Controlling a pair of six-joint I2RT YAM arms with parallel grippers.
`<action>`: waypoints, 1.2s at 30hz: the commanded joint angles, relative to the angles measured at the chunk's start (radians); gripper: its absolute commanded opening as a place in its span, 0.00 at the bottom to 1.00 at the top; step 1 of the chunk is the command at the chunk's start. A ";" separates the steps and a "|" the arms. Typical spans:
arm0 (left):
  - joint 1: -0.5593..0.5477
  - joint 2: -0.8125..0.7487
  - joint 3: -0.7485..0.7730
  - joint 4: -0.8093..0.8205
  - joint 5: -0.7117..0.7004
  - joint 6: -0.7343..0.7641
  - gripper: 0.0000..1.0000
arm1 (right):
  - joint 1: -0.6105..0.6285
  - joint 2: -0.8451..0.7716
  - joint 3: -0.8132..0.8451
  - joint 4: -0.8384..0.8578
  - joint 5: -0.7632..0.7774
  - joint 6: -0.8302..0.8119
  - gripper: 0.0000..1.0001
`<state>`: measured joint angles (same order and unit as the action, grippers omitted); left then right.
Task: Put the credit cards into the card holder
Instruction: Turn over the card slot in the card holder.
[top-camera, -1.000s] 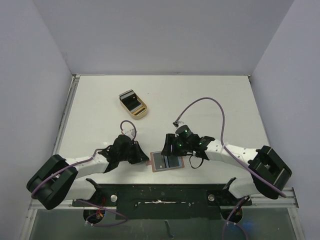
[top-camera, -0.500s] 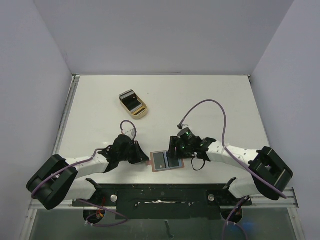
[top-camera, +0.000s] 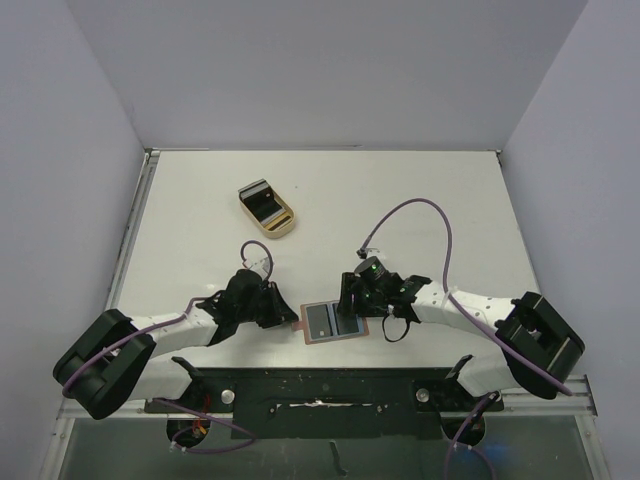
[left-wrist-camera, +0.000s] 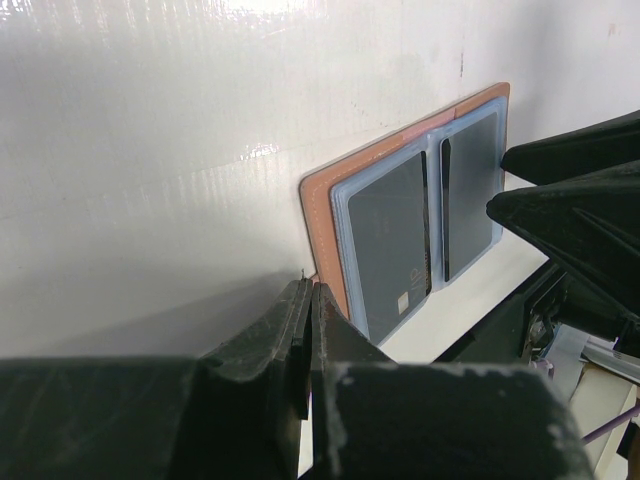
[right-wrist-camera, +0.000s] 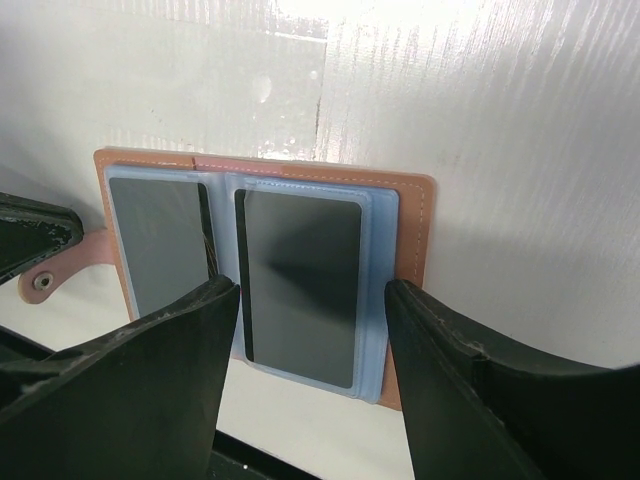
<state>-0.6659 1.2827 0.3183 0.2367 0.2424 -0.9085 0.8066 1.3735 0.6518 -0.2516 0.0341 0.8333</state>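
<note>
Near the table edge (top-camera: 290, 347), card holder (top-camera: 335, 322) lies open

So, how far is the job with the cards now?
Done: each pocket of the open card holder has a dark card. In hand: nothing; right end effector open above it, left end effector shut by the snap tab. Left: something dark, perhaps a card, in the tan tray.

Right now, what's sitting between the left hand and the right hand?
The open card holder, credit cards in both pockets, lies between them: left hand at one edge, right hand over the other side. The left wrist view shows it.
</note>
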 joint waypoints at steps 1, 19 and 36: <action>-0.005 -0.029 -0.004 0.058 -0.002 0.011 0.00 | 0.013 0.009 0.000 0.043 -0.006 -0.016 0.61; -0.011 -0.013 -0.007 0.089 -0.005 0.006 0.00 | 0.015 0.003 -0.017 0.177 -0.136 -0.011 0.58; -0.020 0.016 -0.018 0.114 -0.011 0.001 0.00 | 0.016 0.034 -0.014 0.211 -0.181 -0.015 0.59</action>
<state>-0.6800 1.3113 0.3069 0.2966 0.2398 -0.9092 0.8131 1.4029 0.6216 -0.0971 -0.1238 0.8223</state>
